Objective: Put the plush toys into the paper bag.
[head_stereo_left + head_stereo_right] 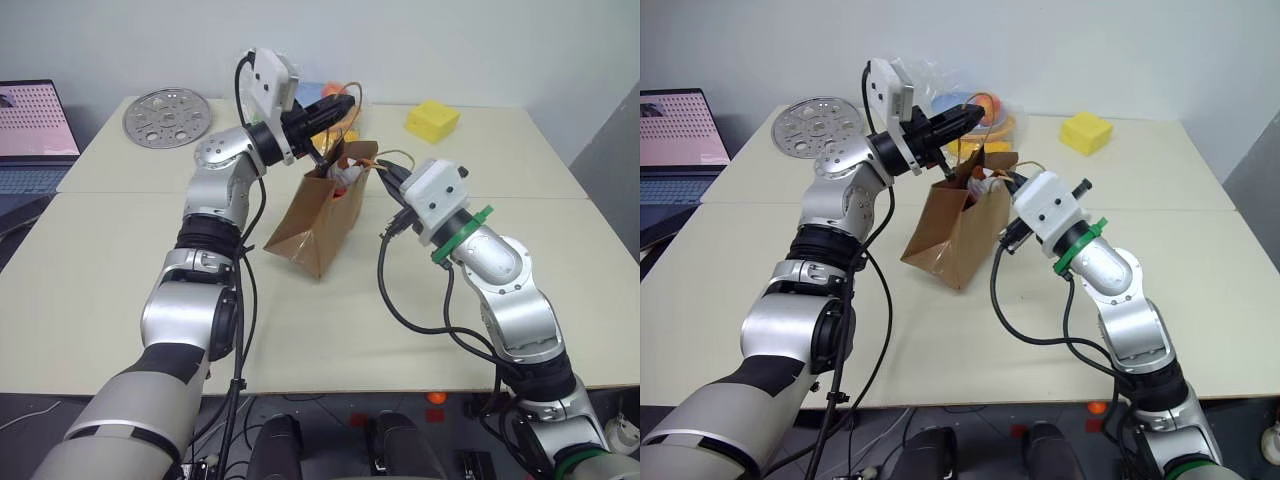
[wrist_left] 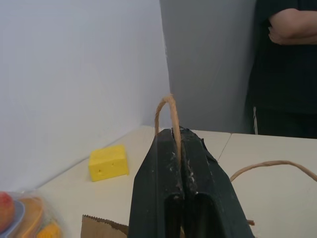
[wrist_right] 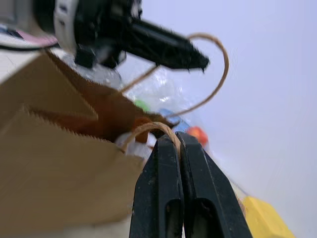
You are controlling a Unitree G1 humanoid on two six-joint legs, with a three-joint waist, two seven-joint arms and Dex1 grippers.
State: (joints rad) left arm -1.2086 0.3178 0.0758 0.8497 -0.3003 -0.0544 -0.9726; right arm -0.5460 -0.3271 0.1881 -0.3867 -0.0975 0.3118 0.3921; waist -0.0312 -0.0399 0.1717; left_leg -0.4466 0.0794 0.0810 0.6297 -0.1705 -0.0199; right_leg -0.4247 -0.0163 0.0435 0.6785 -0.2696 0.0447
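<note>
Paper bag, brown kraft, is stood mid-table, mouth open and tilted; something white and red-orange, judged to be the plush toys, is glimpsed inside, so loading is judged done or nearly done, though both toys cannot be confirmed. Left gripper, jaws pressed together on the far handle loop, is placed above the bag's far edge. Right gripper, jaws pinched on the near handle loop, is placed just right of the mouth.
</note>
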